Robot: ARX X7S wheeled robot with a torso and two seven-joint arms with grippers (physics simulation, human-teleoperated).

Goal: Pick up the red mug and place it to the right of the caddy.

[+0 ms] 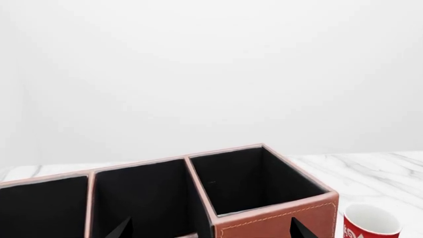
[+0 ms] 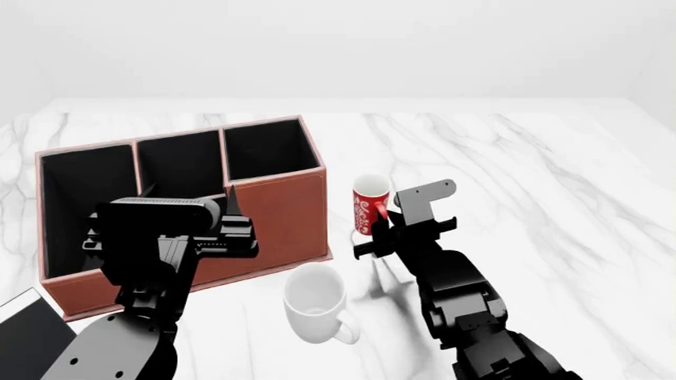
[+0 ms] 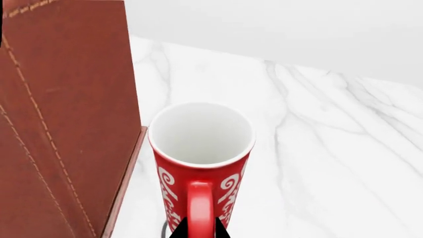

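The red mug (image 2: 370, 203) with white lettering stands upright on the marble, close beside the right wall of the caddy (image 2: 277, 207). My right gripper (image 3: 200, 230) is shut on the mug's red handle (image 3: 198, 203), one fingertip on each side; it also shows in the head view (image 2: 387, 231). In the right wrist view the red mug (image 3: 201, 148) shows its white inside and the caddy's wall (image 3: 66, 109) is next to it. My left gripper (image 1: 211, 230) is open and empty, its fingertips wide apart over the caddy's (image 1: 278, 220) black compartments.
A larger plain white mug (image 2: 315, 301) stands in front of the caddy, near my right arm. A black book (image 2: 27, 336) lies at the front left corner. Marble table (image 2: 549, 174) extends to the right and back. The red mug's rim also shows in the left wrist view (image 1: 371, 223).
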